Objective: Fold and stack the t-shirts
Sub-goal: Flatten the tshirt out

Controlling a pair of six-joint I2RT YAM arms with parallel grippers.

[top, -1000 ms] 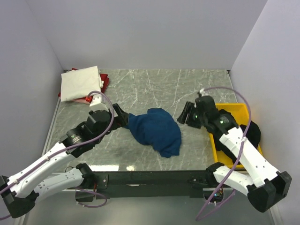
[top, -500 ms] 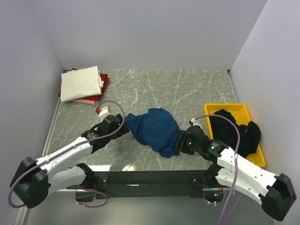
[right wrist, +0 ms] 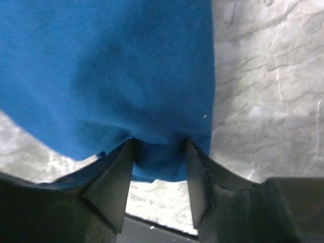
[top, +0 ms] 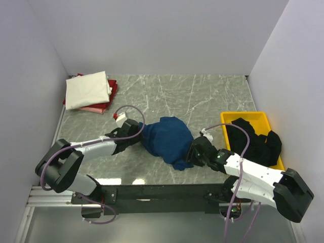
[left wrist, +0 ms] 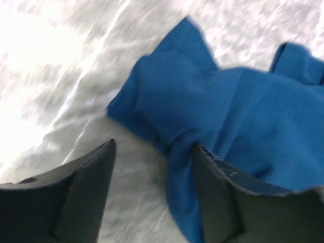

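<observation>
Straddling blue t-shirt [right wrist: 111, 76]: right pincer [right wrist: 159, 148]

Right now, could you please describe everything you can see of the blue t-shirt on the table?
The blue t-shirt is soft, matte, cotton-like cloth, crumpled into an unfolded heap on the marble-patterned table. No print shows. The left hand straddles its left edge, open; a fold at its near right corner sits between the fingers of the right hand, grip unconfirmed.

Red t-shirt [top: 114, 89] mostly under cream t-shirt [top: 87, 90]
</observation>
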